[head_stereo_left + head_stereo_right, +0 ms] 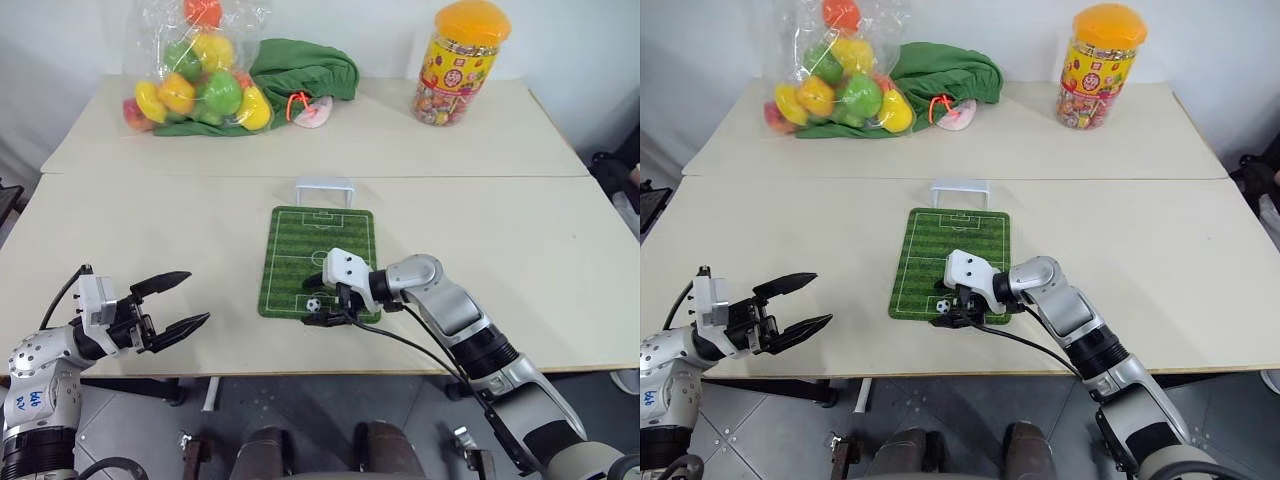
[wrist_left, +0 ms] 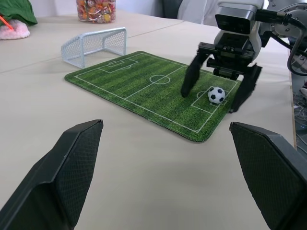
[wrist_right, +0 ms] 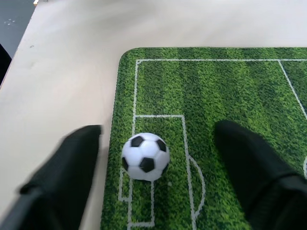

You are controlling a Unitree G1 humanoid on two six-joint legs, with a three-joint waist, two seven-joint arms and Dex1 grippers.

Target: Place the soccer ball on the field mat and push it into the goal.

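Observation:
The soccer ball (image 1: 313, 304), tiny and white with black patches, rests on the field mat (image 1: 320, 240) in the small box by its near short edge. My right gripper (image 1: 314, 301) is open and straddles the ball, one finger on the mat and one at the mat's edge, both clear of the ball (image 3: 145, 156). The white goal (image 1: 324, 187) stands on the table just past the mat's far short edge. Over the table's front left, my left gripper (image 1: 198, 297) hangs open and empty, well apart from the mat.
At the back of the table are a clear bag of coloured toy fruit (image 1: 195, 75), a green cloth (image 1: 305, 68) and a candy jar with an orange lid (image 1: 458, 65). The table's front edge runs just below both grippers.

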